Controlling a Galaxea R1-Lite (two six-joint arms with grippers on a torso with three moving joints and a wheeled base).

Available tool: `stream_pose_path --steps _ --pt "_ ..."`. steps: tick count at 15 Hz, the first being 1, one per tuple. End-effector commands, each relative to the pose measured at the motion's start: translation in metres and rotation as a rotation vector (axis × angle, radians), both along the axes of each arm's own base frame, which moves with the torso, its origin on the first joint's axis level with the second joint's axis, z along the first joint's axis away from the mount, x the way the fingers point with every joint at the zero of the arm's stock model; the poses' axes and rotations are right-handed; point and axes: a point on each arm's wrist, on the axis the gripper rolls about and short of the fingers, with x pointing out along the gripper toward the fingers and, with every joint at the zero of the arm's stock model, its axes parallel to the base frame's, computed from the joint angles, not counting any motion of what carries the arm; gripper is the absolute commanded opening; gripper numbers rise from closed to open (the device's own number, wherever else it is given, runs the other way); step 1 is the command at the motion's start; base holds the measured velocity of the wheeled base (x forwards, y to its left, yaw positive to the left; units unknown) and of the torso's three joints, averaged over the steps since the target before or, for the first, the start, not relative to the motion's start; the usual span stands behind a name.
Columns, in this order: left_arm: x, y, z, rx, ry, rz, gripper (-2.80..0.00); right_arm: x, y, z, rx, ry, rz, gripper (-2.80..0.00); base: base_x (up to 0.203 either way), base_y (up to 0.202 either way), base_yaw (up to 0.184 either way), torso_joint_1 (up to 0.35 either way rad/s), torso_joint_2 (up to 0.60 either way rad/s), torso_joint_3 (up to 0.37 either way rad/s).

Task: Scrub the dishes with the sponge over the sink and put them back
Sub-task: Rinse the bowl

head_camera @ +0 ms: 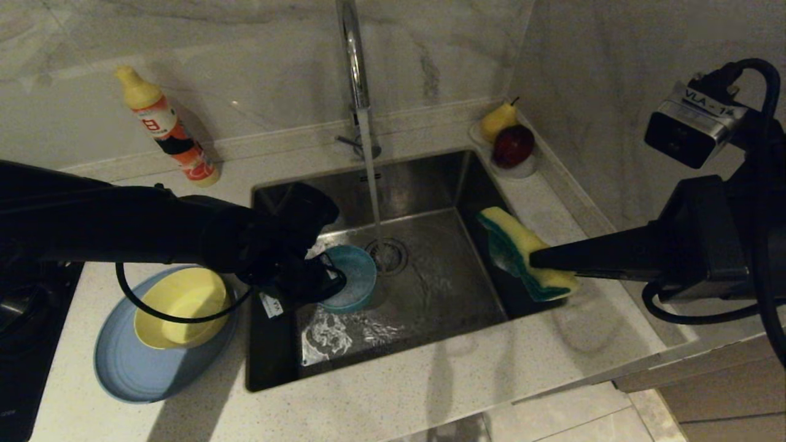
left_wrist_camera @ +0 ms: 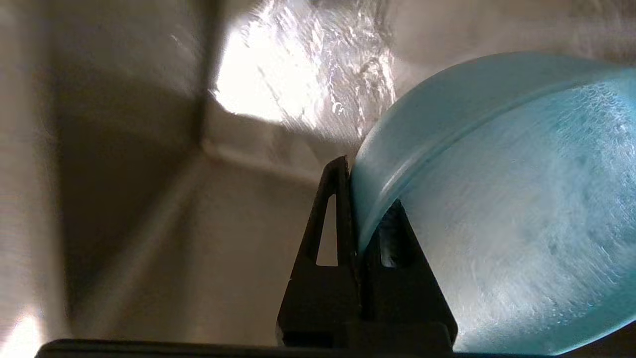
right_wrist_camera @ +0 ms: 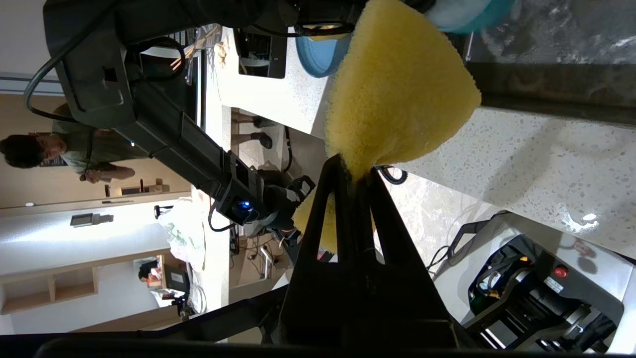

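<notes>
Teal bowl (head_camera: 350, 276): tilted in the sink (head_camera: 430, 319), near the drain, rim pinched by the left gripper (head_camera: 325, 273).
Sponge (head_camera: 522, 252): clamped in the right gripper (head_camera: 540, 258), at the sink's right edge.
Yellow bowl (head_camera: 181, 307): on blue plate (head_camera: 135, 368), left counter.
Writing: "VLA-1" tag (head_camera: 709, 101) on right wrist.

Teal bowl (head_camera: 350, 276); yellow bowl (head_camera: 182, 307) on periwinkle plate (head_camera: 132, 368); yellow-and-green sponge (head_camera: 522, 252); steel-grey sink (head_camera: 430, 276); white speckled counter (head_camera: 491, 380).
</notes>
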Motion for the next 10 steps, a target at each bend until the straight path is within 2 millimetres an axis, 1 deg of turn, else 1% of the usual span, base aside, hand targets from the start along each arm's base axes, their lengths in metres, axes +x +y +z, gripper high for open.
stream_pose_path --steps 1,3,5,8,10 --pt "0.002 0.004 0.002 0.095 -0.071 0.091 -2.80 0.001 0.001 -0.003 -0.006 0.014 0.002 -2.80 0.000 0.000 0.000 0.000 0.00 0.000" --pt "0.012 0.005 0.004 0.215 -0.215 0.182 -2.80 0.001 0.001 -0.004 -0.007 0.016 0.003 -2.80 0.000 0.000 0.000 0.000 0.00 0.000" --pt "0.016 0.005 0.009 0.249 -0.315 0.178 -2.80 0.002 0.001 -0.004 -0.008 0.017 0.003 -2.80 0.000 0.000 0.000 0.000 0.00 0.000" --pt "0.015 0.006 0.016 0.310 -0.420 0.154 -2.80 0.001 0.001 -0.003 -0.005 0.013 0.004 -2.80 0.000 0.000 0.000 0.000 0.00 0.000" --pt "0.011 0.009 0.019 0.344 -0.500 0.130 -2.80 0.002 0.001 -0.004 -0.007 0.017 0.004 -2.80 0.000 0.000 0.000 0.000 0.00 0.000"
